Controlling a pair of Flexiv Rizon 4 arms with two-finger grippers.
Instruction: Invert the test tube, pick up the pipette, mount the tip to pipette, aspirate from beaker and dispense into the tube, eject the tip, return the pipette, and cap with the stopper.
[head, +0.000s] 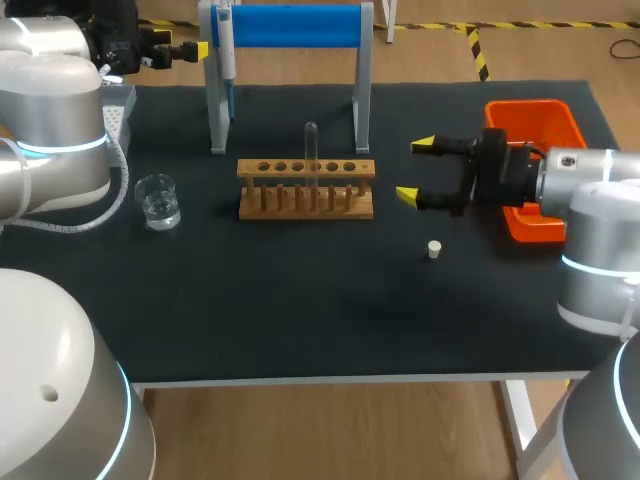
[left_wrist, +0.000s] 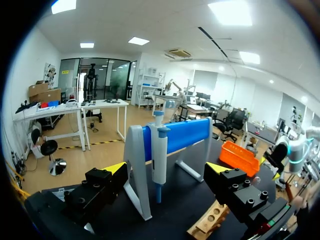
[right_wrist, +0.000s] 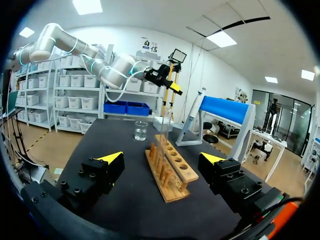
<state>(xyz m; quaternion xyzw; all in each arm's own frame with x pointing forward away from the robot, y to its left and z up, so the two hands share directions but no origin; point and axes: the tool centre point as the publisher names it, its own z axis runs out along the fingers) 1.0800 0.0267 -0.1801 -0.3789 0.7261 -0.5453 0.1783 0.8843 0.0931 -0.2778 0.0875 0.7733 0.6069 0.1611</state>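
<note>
The black, matte tabletop (head: 300, 320) carries all items. The pipette stand (head: 290, 25), two grey uprights joined by a blue cylindrical bar, is at the middle of the far edge. An orange plastic bin (head: 530, 115) with rigid walls sits at the right edge. The wooden rack (head: 355, 208), a drilled top board on dowel posts over a base board, stands at the centre, nearer the far edge. Our right gripper (head: 415, 170) hangs between rack and bin, fingers wide apart, holding nothing and pointing at the end of the rack. Our left gripper (left_wrist: 166, 169) is at the far left corner, also wide open and empty, with the pipette ahead of its fingers. The pipette (head: 227, 55), white body and blue lower shaft, hangs on the stand's left upright. The clear glass beaker (head: 158, 200), holding a little clear liquid, is near the left edge. The test tube (head: 311, 150), thin, clear and smooth, stands upright in a middle hole of the rack with its open end up. We therefore judge the first step, inverting the tube, as already done. The next move calls for a gentle grip on the slippery glass above the rack and a straight lift. The small white cylindrical stopper (head: 434, 249) lies toward the right edge, on the near side of the right gripper.
</note>
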